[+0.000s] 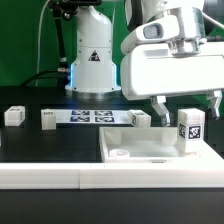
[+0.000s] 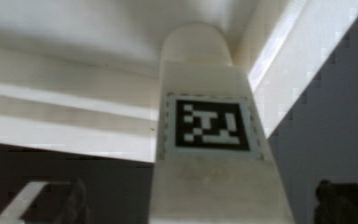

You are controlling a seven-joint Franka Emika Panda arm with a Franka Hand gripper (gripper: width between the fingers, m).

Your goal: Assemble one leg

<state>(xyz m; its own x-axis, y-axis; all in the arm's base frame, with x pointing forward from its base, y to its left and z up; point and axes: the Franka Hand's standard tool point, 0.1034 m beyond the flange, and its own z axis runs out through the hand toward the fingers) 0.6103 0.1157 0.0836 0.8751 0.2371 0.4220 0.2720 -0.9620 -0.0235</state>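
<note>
The leg [image 1: 189,131], a small white post with a black-and-white tag, stands upright on the right part of the large flat white plate [image 1: 140,143]. My gripper [image 1: 185,117] is open. It hangs over the leg with one finger on each side, both apart from it. In the wrist view the leg [image 2: 208,90] fills the middle with its tag facing the camera. The dark fingertips [image 2: 343,203] show at both lower corners, with gaps between them and the leg. The gripper [image 2: 190,208] holds nothing.
The marker board [image 1: 90,116] lies behind the plate. Three more white leg posts are on the black table, two at the exterior view's left [image 1: 13,115] and one at the board's right end, just behind the plate [image 1: 141,117]. The robot base [image 1: 92,60] stands at the back.
</note>
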